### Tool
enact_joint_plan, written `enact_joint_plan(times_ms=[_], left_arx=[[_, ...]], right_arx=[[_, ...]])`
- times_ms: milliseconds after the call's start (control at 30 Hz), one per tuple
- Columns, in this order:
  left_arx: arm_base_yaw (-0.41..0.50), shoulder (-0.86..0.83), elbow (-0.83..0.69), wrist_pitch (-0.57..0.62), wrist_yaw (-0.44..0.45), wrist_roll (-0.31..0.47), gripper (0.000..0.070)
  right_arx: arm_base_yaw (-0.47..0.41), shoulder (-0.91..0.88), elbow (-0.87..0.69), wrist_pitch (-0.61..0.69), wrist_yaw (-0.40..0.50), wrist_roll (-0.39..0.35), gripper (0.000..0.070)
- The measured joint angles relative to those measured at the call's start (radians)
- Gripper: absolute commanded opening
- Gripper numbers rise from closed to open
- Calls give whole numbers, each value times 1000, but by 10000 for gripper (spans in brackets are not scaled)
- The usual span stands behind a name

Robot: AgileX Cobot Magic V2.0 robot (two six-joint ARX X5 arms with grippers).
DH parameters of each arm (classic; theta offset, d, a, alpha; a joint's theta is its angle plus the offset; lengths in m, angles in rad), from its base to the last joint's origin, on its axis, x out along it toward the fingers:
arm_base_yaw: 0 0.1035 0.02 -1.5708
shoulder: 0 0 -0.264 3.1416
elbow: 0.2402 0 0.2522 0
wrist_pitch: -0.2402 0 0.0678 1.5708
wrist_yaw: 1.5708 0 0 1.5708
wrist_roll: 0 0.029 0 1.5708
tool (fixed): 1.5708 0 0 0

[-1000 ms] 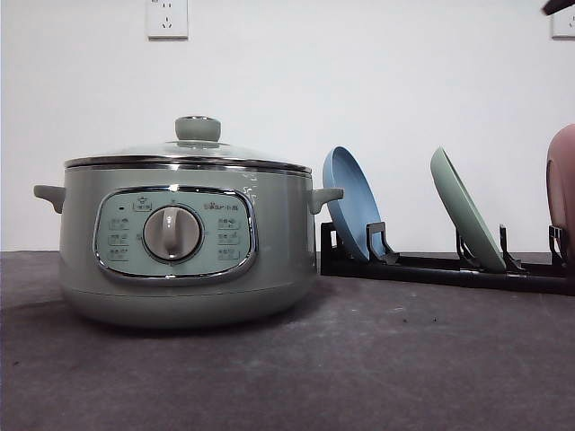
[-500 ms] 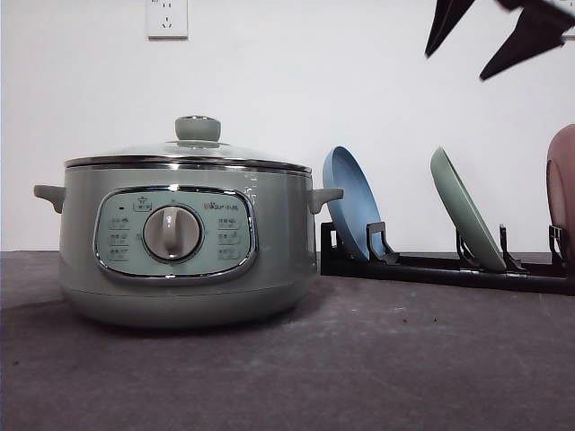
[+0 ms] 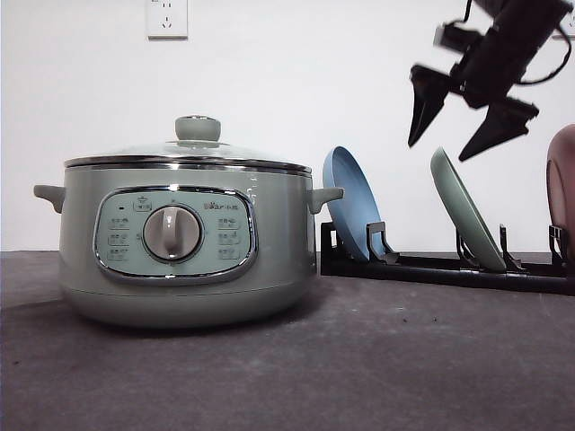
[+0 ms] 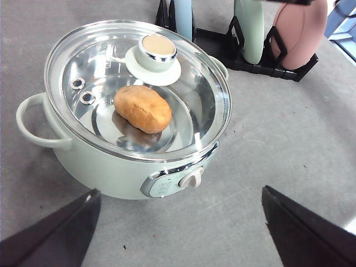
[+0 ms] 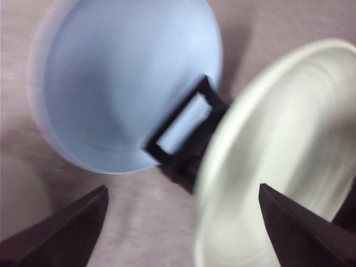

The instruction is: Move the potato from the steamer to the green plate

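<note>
Hovering with my right gripper [image 3: 460,127] spread apart, I see the green plate [image 3: 467,211] standing tilted directly below.

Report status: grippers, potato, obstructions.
Right gripper open above the pale green plate. Left gripper open. Orange-brown potato in sage-green steamer, glass lid on.

Right gripper [image 3: 460,135]: black body, tapered pointed black fingers [image 3: 420,106], trailing black cable
</note>
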Motion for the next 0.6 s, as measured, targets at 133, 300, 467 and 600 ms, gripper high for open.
enact_joint_plan(times_ms=[133, 300, 467, 600], left_arx=[[0, 0, 0, 0, 0, 0, 595], [0, 0, 0, 0, 0, 0, 595], [0, 0, 0, 0, 0, 0, 595], [0, 0, 0, 0, 0, 0, 595]], right_arx=[[0, 24, 0, 5, 10, 0, 422], [0, 29, 0, 8, 10, 0, 324], [0, 29, 0, 11, 10, 0, 230], [0, 29, 0, 9, 9, 0, 222]])
